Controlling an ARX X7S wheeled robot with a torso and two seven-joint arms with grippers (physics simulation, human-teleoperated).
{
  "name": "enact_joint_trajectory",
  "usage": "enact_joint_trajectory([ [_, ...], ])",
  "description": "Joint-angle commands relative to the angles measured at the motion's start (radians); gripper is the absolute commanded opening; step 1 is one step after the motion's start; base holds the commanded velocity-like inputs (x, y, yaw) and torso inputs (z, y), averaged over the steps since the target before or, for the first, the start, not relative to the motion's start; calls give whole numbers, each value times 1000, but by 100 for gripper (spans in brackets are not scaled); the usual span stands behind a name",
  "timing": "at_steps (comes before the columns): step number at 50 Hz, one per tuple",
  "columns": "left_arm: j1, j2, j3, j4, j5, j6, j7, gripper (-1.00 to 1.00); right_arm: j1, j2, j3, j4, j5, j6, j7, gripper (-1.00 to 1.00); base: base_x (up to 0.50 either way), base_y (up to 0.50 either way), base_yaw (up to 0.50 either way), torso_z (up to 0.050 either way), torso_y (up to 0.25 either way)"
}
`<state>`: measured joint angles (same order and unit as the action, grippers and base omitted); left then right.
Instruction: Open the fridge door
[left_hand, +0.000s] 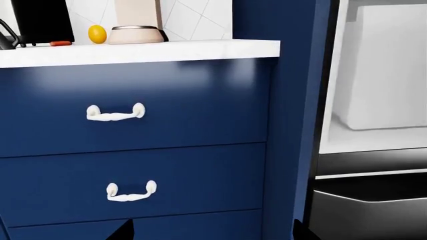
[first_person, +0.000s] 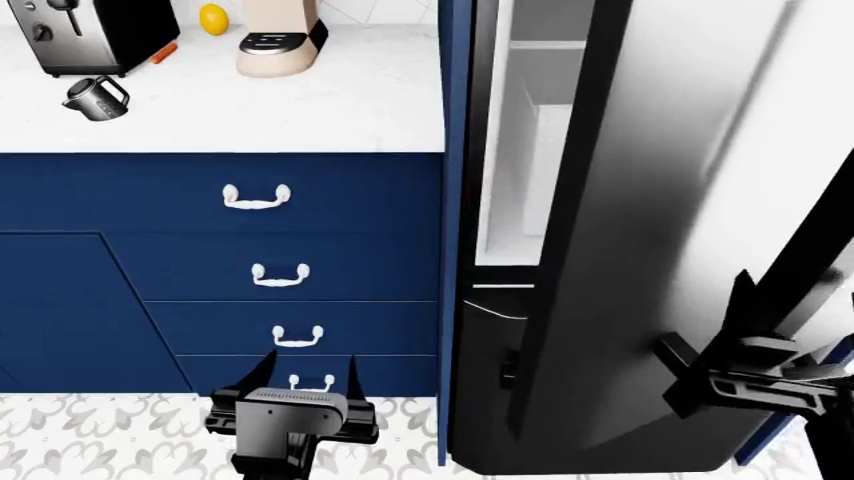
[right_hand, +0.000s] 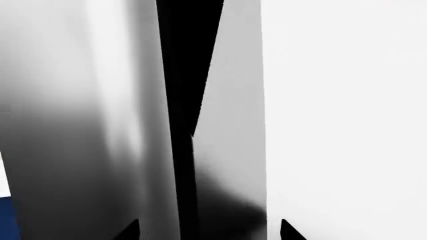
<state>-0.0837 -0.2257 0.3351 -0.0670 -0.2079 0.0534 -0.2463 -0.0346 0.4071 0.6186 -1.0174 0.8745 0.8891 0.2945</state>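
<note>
The fridge door (first_person: 667, 200) stands partly swung out, just ahead of the right end effector (first_person: 747, 375), whose fingers are still short of its black handle (first_person: 814, 250) — nothing gripped. A loose hold risks slipping off. The left end effector (first_person: 291, 395) hangs spread, idle.

left hand (first_person: 320, 392) open, low, right hand (first_person: 747, 375) raised

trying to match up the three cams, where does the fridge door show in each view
Head view: the fridge door fills the right side, swung open, the right claw at its lower part.
Left wrist view: the door itself is not in view; only the open fridge interior beside the navy cabinet.
Right wrist view: brushed steel close up; which panel is unclear.
Shared landmark: the white drawer handle, head and left wrist only.
</note>
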Motion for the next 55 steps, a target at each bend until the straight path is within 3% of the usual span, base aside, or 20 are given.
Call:
enact_joint_trajectory([
  [1, -2, -3, 3, -3, -3, 2, -2, 100, -254, 24, 91, -26, 75, -294, -25, 100, 0, 0, 0, 0, 0],
  [8, -3, -6, 5, -5, -5, 5, -4, 100, -353, -19, 136, -27, 45, -420, -87, 100, 0, 0, 0, 0, 0],
  [15, -2, -8, 8, -2, -6, 5, -7, 100, -357, -31, 19, -12, -84, -511, -186, 100, 0, 0, 0, 0, 0],
  [19, -2, -10, 10, 4, -6, 0, -10, 100, -347, 12, -73, -25, -135, -548, -240, 100, 0, 0, 0, 0, 0],
  [22, -2, -11, 11, 4, -8, 0, -11, 100, -358, 110, -140, -28, -119, -587, -160, 100, 0, 0, 0, 0, 0],
  [28, -3, -12, 13, 3, -9, 1, -13, 100, -433, 188, -182, -27, -97, -716, -135, 100, 0, 0, 0, 0, 0],
  [32, -3, -13, 14, 3, -11, 1, -14, 100, -461, 322, -275, -28, -132, -799, -77, 100, 0, 0, 0, 0, 0],
  [35, -3, -14, 15, 3, -11, 1, -15, 100, -472, 354, -306, -25, -141, -833, -53, 100, 0, 0, 0, 0, 0],
  [42, -4, -16, 18, 3, -13, 1, -17, 100, -410, 392, -389, -23, -156, -824, -29, 100, 0, 0, 0, 0, 0],
  [47, -4, -17, 19, 3, -15, 3, -18, 100, -253, 428, -527, -22, -153, -743, 22, 100, 0, 0, 0, 0, 0],
  [55, -5, -19, 22, 3, -16, 3, -21, 100, 71, 390, -788, -20, -127, -539, 93, 100, 0, 0, 0, 0, 0],
])
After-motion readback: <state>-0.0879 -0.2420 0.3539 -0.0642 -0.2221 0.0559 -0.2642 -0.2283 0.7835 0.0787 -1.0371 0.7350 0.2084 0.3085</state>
